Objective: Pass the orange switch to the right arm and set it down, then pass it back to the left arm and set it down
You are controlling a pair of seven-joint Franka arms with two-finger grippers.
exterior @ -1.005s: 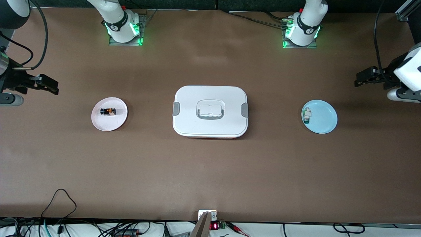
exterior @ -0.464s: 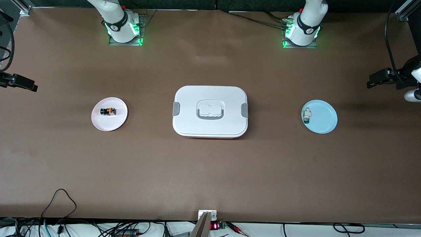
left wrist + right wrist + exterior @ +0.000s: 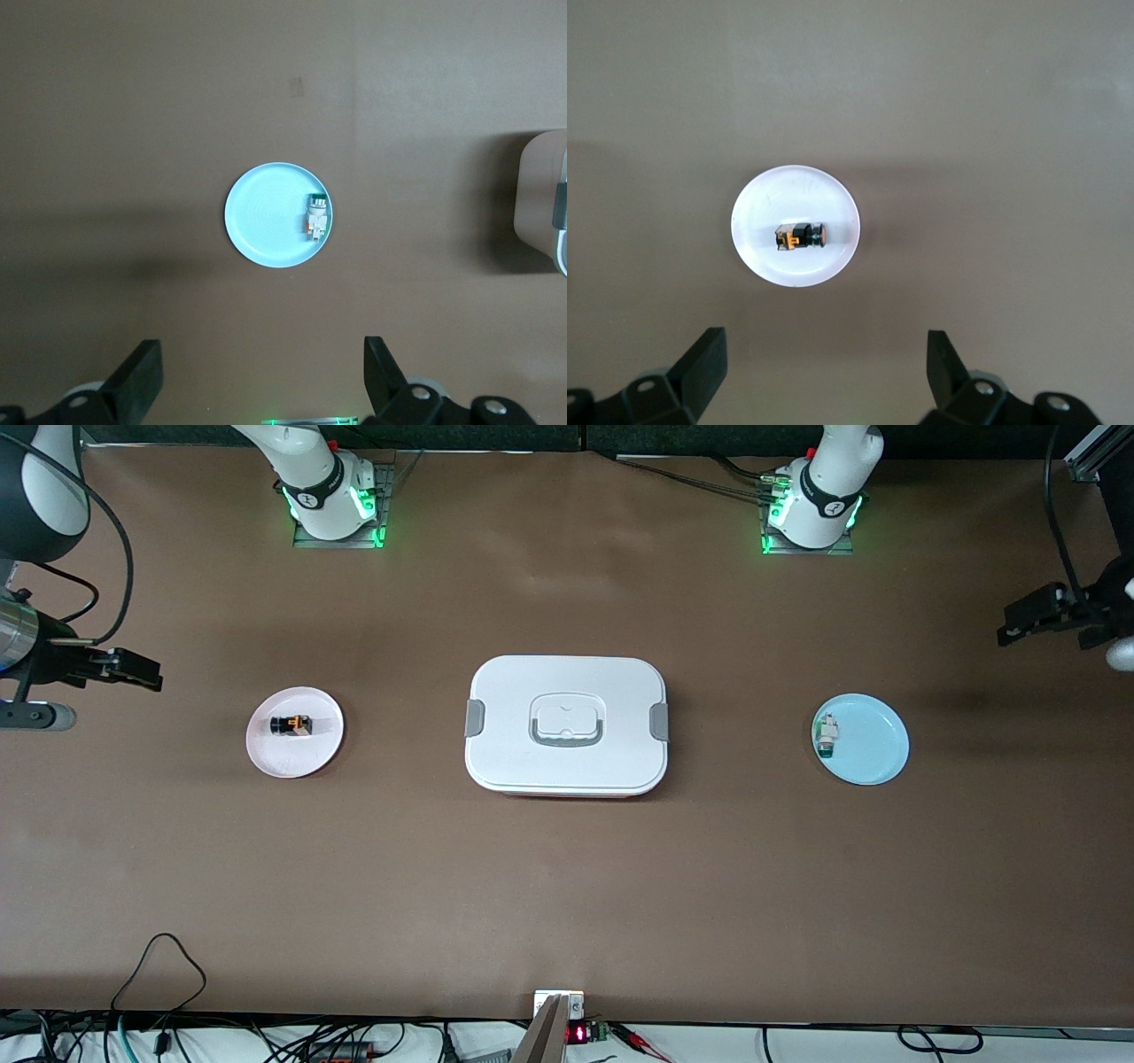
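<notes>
- While both arms are held high at the table's (image 3: 567,886) two ends, the brown table is seen with three things set in a row across its middle.
- The white box (image 3: 567,724) is placed at the centre, lid on, with grey clips at its two short sides and a grey handle recessed in the lid.
- The blue plate (image 3: 873,744) is set toward the left arm's end, well apart from the box; a white-and-green part (image 3: 826,736) is seen lying on it, by the rim facing the box.
- The pink plate (image 3: 295,755) is set toward the right arm's end, also well apart from the box.
- The left gripper (image 3: 262,381) is held in the air above the table beside the blue plate, its fingers spread wide with nothing between them.
- The right gripper (image 3: 826,372) is held above the table beside the pink plate, its fingers likewise spread and empty.
- The orange switch (image 3: 291,725) is found lying on its side in the middle of the pink plate, untouched.
</notes>
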